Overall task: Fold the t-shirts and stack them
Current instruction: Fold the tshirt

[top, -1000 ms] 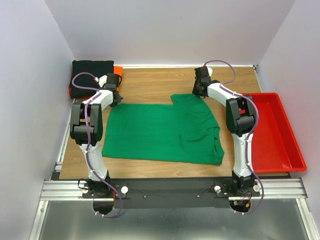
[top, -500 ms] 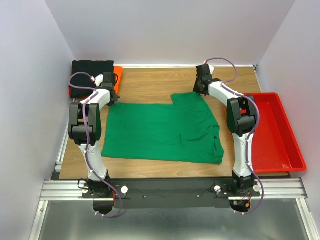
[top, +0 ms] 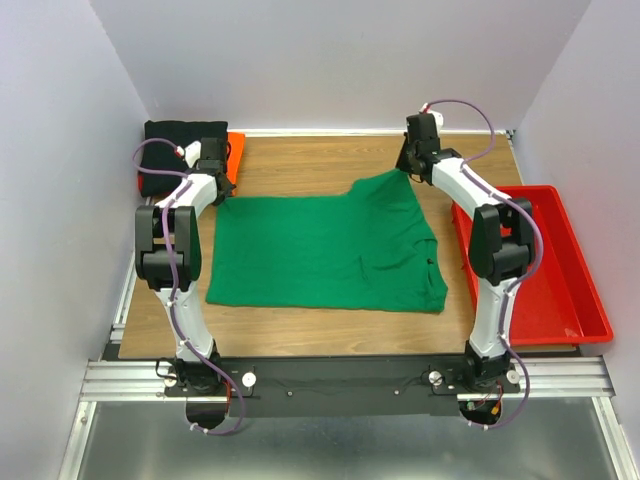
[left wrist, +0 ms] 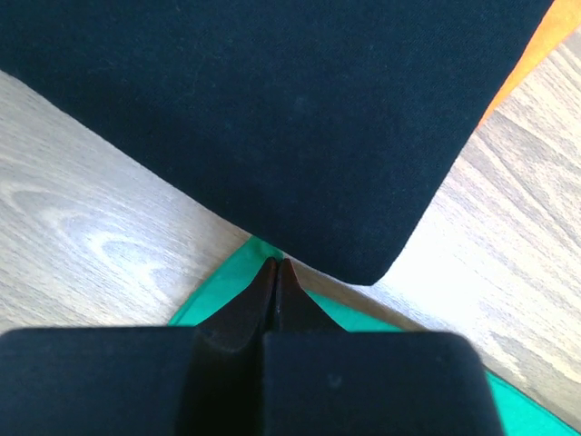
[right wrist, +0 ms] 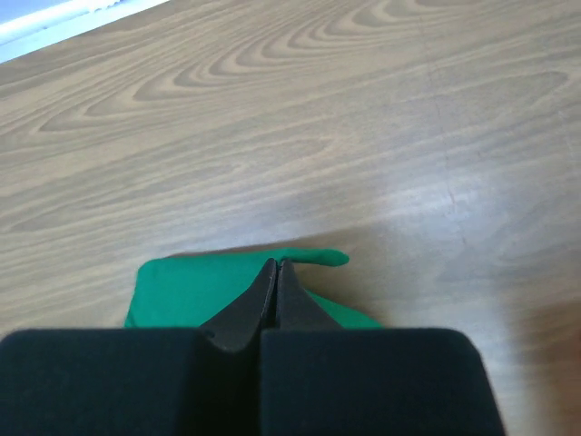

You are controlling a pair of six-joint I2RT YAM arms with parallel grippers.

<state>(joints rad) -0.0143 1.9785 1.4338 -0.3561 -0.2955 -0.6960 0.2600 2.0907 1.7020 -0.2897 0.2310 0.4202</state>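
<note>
The green t-shirt (top: pixel 325 250) lies spread flat in the middle of the table. My left gripper (top: pixel 222 192) is shut on its far left corner, and the green cloth (left wrist: pixel 216 292) shows at the shut jaw tips (left wrist: pixel 277 264). My right gripper (top: pixel 404 168) is shut on its far right corner (right wrist: pixel 195 286), pinched at the tips (right wrist: pixel 277 265) and lifted slightly. A folded black t-shirt (top: pixel 180 152) lies on a folded orange-red t-shirt (top: pixel 236 150) at the back left. The black one (left wrist: pixel 272 118) fills the left wrist view, just beyond the jaws.
A rigid red plastic tray (top: pixel 545 262) stands along the right edge beside the right arm. Grey walls close in the table on three sides. Bare wood (top: pixel 310 165) shows between the green shirt and the back wall.
Both grippers have moved toward the back wall with the shirt's far corners. The right one also went right. The green shirt has slid back and its far edge is pulled straighter.
</note>
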